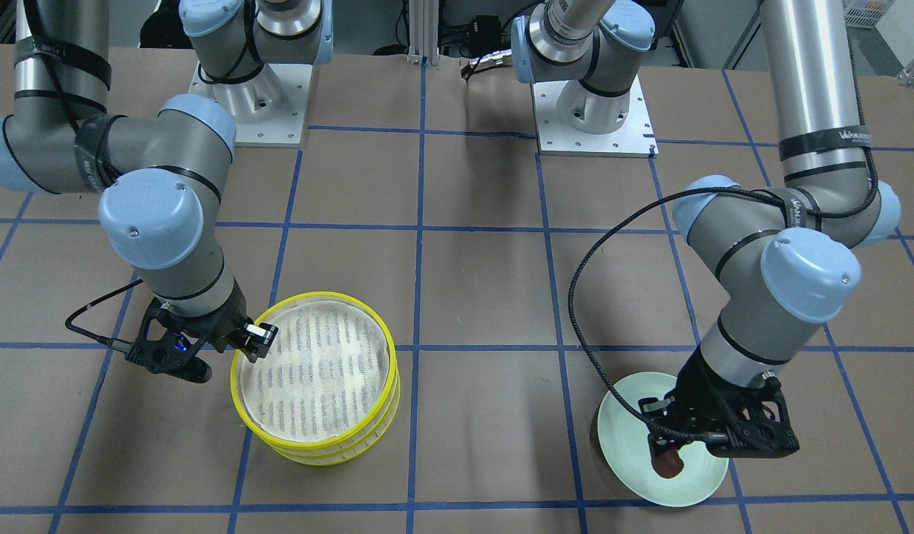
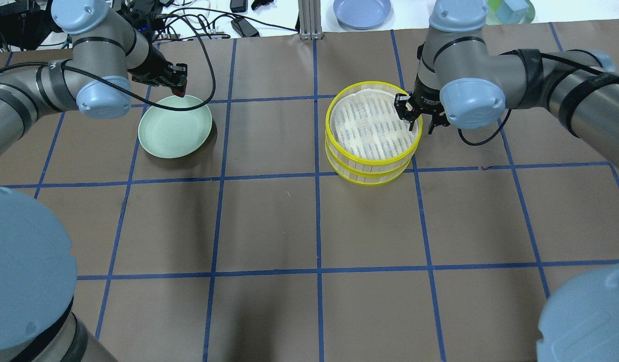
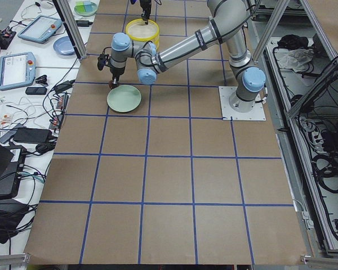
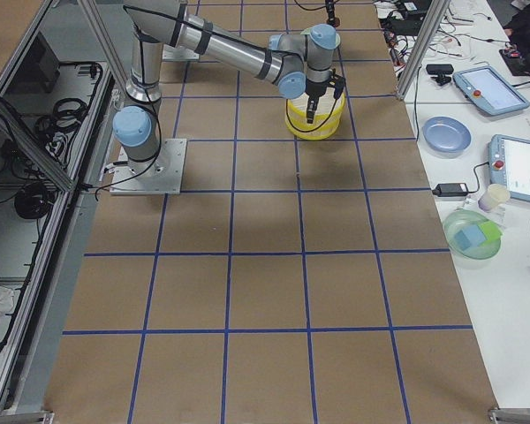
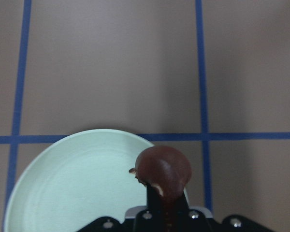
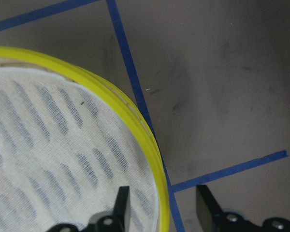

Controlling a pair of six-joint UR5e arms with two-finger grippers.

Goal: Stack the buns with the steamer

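Observation:
A dark reddish-brown bun [image 5: 164, 169] is pinched in my left gripper [image 2: 178, 90], just above the far rim of the pale green plate [image 2: 174, 128], which holds nothing else. It also shows in the front view [image 1: 666, 461]. The steamer [image 2: 372, 133] is two stacked yellow tiers with a white mesh cloth on top. My right gripper [image 6: 163, 208] is open with its jaws astride the top tier's rim, one finger [image 6: 122, 205] over the cloth and one outside. The cream-white bun is out of view.
A blue plate [image 2: 362, 10] and cables lie beyond the table's far edge. Teach pendants and a green bowl [image 4: 473, 234] sit on the side bench. Brown paper with blue tape lines covers the table [image 2: 309, 226].

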